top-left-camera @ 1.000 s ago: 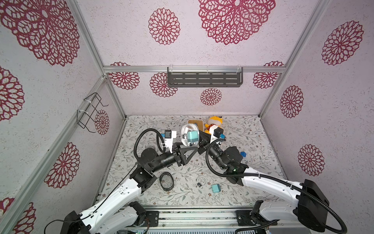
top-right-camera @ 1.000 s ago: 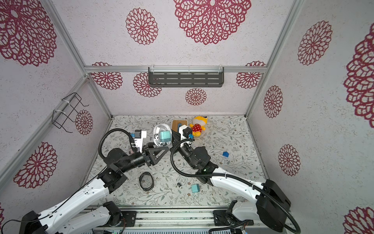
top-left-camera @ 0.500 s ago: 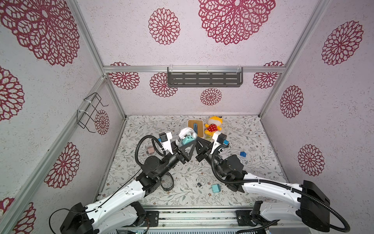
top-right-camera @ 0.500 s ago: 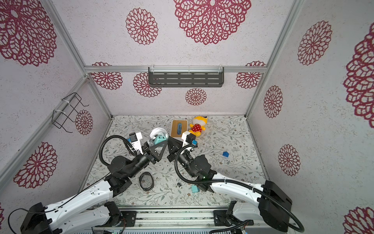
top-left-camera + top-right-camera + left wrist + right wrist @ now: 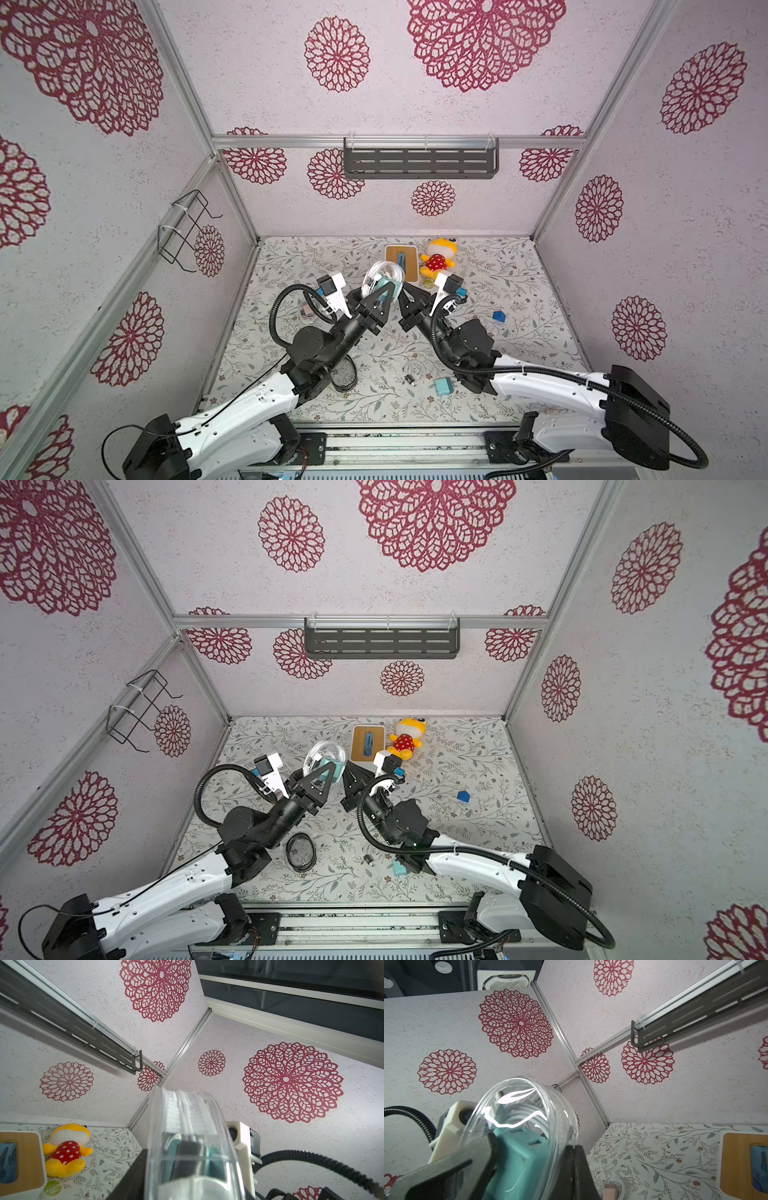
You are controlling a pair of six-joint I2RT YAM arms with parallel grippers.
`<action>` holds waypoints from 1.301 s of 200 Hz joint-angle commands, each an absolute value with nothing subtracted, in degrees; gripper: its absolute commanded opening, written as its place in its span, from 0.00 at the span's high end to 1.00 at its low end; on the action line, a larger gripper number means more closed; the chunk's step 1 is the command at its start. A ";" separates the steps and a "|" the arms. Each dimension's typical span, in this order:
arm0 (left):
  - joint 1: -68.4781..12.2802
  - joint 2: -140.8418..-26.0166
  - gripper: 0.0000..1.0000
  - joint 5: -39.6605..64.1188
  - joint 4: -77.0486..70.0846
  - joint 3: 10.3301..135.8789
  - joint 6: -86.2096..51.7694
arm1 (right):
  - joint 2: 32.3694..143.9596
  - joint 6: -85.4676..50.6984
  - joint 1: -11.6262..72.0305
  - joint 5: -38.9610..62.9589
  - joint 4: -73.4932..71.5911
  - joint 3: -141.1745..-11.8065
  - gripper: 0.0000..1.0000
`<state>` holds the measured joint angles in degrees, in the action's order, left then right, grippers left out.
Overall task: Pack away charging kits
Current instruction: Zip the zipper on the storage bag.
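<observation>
The left gripper (image 5: 374,293) is closing on a clear round jar (image 5: 384,274) that is held tipped on edge above the table (image 5: 519,291), between the middle and 12 o'clock. Inside the jar sit a teal plug adapter (image 5: 517,1157) and a coiled white cable (image 5: 525,1113). Whether either finger reaches inside the jar wall, I cannot tell. The right gripper (image 5: 406,296) has its fingers pressed together, pinching the jar's wall at its 3 o'clock side.

A second teal plug adapter (image 5: 444,386) lies at 5 o'clock near the front edge. A loose thin cable (image 5: 409,377) lies just beside it at its 9 o'clock. A pale pink plug adapter (image 5: 609,1191) sits in another clear jar (image 5: 619,1185) at the table's 9 o'clock. A coiled black cable (image 5: 355,376) lies at 7 o'clock, partly under the left arm.

At 12 o'clock are a white box with wooden lid (image 5: 411,259) and a yellow plush toy (image 5: 436,262). A dark blue block (image 5: 498,316) lies at 3 o'clock.
</observation>
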<state>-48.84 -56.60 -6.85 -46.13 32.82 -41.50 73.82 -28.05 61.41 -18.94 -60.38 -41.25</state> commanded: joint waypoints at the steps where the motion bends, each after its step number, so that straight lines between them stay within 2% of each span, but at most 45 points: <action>1: -49.46 -55.03 0.55 -7.78 -44.93 33.71 -41.30 | 73.91 -30.47 62.05 -20.18 -63.99 -41.18 1.00; 26: -49.48 -54.67 0.58 -7.75 -40.37 35.68 -41.96 | 73.98 -30.20 62.49 -19.71 -63.35 -41.21 1.00; 51: -49.48 -54.20 0.86 -7.82 -31.90 38.96 -42.32 | 72.58 -27.00 62.49 -21.93 -59.78 -41.60 1.00; 68: -49.48 -53.16 1.00 -7.43 -26.26 40.53 -42.92 | 70.60 -23.81 62.35 -23.65 -56.57 -41.72 1.00; 118: -49.48 -47.29 1.00 -4.37 -6.97 45.99 -48.06 | 67.12 -13.87 61.24 -26.49 -49.15 -43.54 1.00; 158: -49.51 -44.21 1.00 0.43 7.08 51.30 -51.25 | 66.81 -10.94 59.29 -26.59 -45.40 -45.09 1.00; 203: -49.48 -43.59 1.00 6.88 12.83 53.91 -51.98 | 67.28 -7.86 57.79 -26.20 -42.87 -46.56 1.00; 260: -49.48 -43.80 1.00 6.10 23.63 58.19 -49.03 | 67.17 -3.20 55.27 -22.55 -40.83 -47.83 1.00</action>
<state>-48.62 -45.89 0.49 16.16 55.55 -50.59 68.64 -5.91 61.12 -14.06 -40.42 -45.34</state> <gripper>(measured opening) 0.311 0.054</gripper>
